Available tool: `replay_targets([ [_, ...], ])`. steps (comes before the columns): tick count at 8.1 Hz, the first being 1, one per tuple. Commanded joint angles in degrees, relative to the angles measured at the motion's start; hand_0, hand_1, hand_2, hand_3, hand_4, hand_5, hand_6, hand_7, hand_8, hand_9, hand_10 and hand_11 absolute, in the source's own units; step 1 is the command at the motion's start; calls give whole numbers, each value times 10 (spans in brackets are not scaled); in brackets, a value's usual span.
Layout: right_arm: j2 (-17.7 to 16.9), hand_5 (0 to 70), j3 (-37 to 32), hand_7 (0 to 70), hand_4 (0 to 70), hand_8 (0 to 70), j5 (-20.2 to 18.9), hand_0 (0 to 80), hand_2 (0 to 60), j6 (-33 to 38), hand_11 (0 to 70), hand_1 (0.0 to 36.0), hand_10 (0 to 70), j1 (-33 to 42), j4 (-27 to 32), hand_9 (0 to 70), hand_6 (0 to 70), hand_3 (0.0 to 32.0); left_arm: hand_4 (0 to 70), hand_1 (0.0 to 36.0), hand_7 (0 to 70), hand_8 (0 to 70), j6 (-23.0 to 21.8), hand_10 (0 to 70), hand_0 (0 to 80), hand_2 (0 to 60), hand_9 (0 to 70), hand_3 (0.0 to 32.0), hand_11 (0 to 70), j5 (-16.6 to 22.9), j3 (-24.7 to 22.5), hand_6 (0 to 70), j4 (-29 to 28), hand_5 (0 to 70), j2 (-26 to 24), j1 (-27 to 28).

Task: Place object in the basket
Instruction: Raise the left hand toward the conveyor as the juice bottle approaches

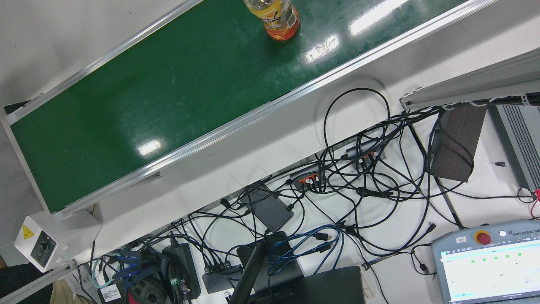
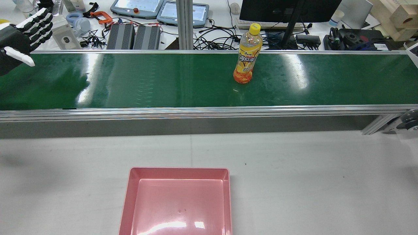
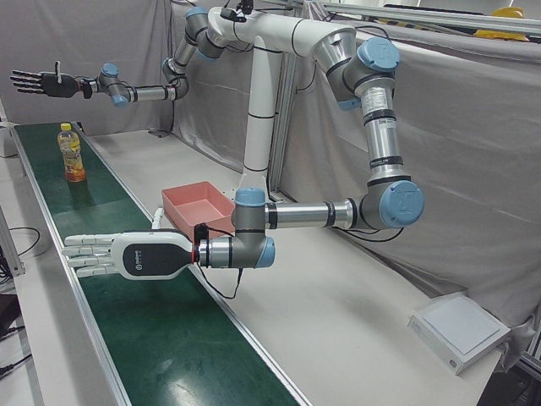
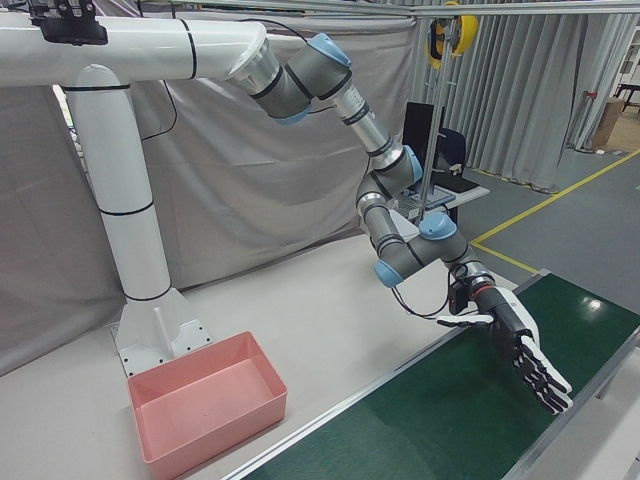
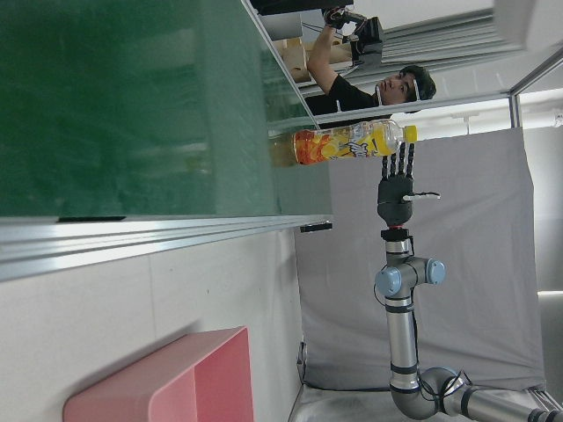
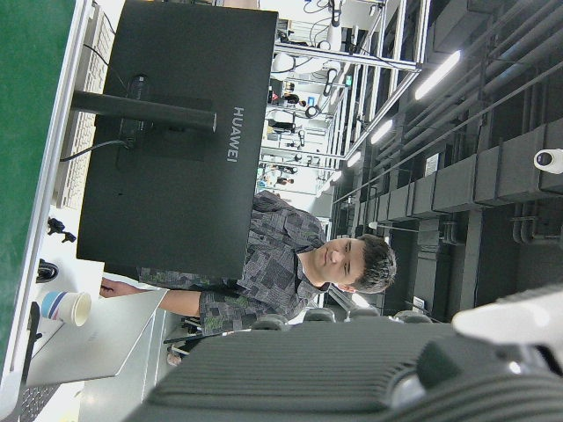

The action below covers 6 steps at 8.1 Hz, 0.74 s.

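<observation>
A: Count, near to far?

B: From my rear view: one pink basket (image 2: pixel 178 173) on the white table, nearest me. Then one green belt (image 2: pixel 147 81). On it one orange drink bottle (image 2: pixel 248 55), yellow cap, standing upright, a bit right of the basket and well apart from it. Two hands in all.

A: Left hand?

B: My left hand (image 2: pixel 19 36) hovers over the belt's left end, fingers straight and spread apart. It holds nothing and touches nothing. It's well apart from the bottle.

A: Right hand?

B: The right hand (image 3: pixel 40 82) is off the rear view. The left-front view has it up in the air past the bottle, at the far end of the belt. Fingers are spread flat with nothing in them.

A: Bottle in the basket?

B: No, it's on the belt and neither hand touches it.

A: Beyond the belt?

B: One black monitor (image 2: pixel 287 8), two teach pendants (image 2: pixel 137 6), and cables. One person (image 6: pixel 290 264) sits behind the monitor.
</observation>
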Motion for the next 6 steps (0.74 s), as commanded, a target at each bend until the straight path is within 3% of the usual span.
replay_targets([
  [1, 0, 0, 0, 0, 0, 0, 0, 0, 0, 0, 0, 0, 0, 0, -1, 0, 0, 0, 0, 88, 0, 0, -98, 0, 589, 0, 0, 0, 0, -100, 10, 0, -30, 15, 33, 6],
  [4, 0, 0, 0, 0, 0, 0, 0, 0, 0, 0, 0, 0, 0, 0, 0, 0, 0, 0, 0, 109, 0, 0, -70, 0, 607, 0, 0, 0, 0, -103, 0, 0, 7, 2, 33, 18],
  [6, 0, 0, 0, 0, 0, 0, 0, 0, 0, 0, 0, 0, 0, 0, 0, 0, 0, 0, 0, 118, 0, 0, -52, 0, 626, 0, 0, 0, 0, -103, -39, 0, 22, 6, 32, 19],
])
